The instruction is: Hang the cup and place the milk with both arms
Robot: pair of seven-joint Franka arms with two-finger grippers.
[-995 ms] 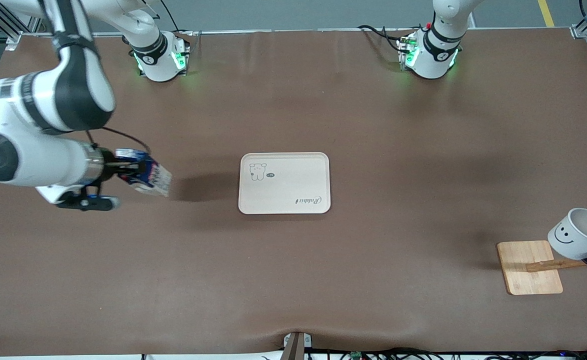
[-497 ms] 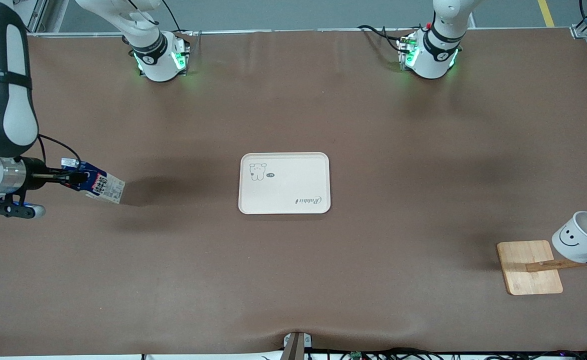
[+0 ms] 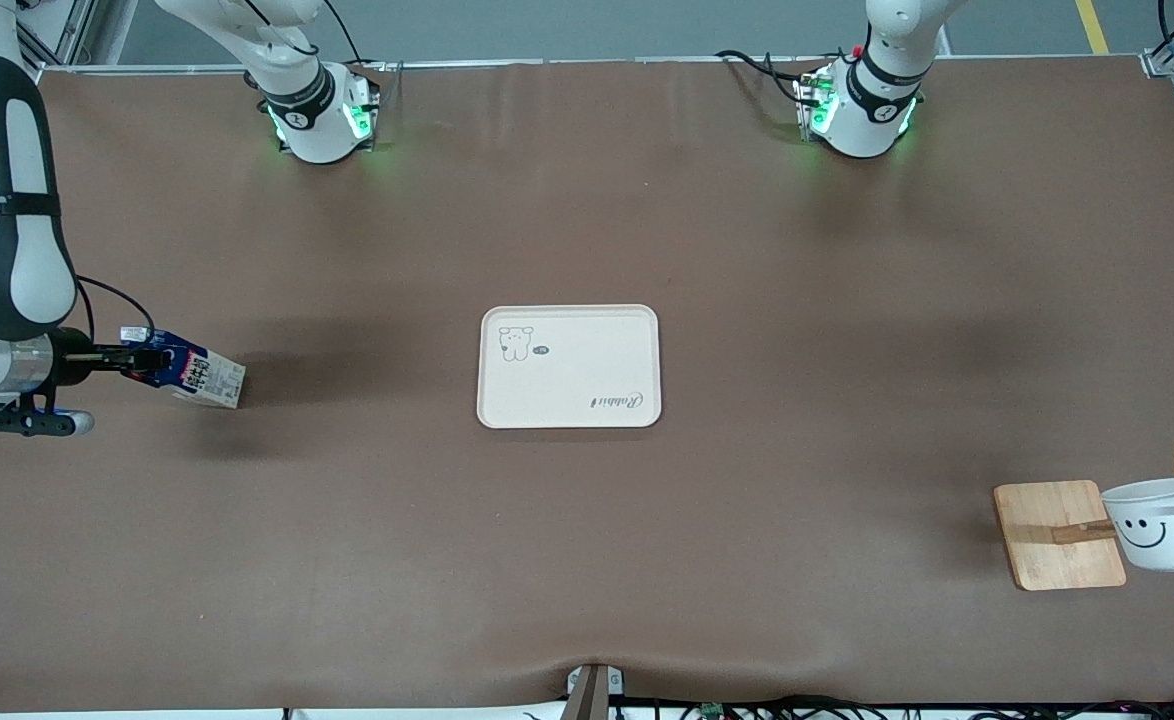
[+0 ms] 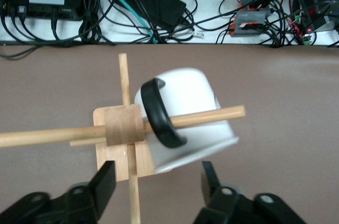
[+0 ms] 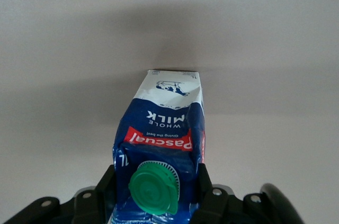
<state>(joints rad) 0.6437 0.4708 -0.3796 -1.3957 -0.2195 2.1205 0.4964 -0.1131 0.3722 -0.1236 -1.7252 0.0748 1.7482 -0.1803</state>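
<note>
The brown counter (image 3: 767, 300) is seen carrying a pale tray (image 3: 569, 367) at its middle and a wooden stand (image 3: 1059, 535) toward the left arm's end.

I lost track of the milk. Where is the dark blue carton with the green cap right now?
The dark blue gable-top milk carton is tilted in the right end effector, above the brown table at the right arm's end, well apart from the cream tray.

Looks like a robotics lab: two arm bases (image 3: 317, 115) bolted on a brown bench (image 3: 587, 560), cables (image 4: 159, 7) and electronics at 6 o'clock.
</note>
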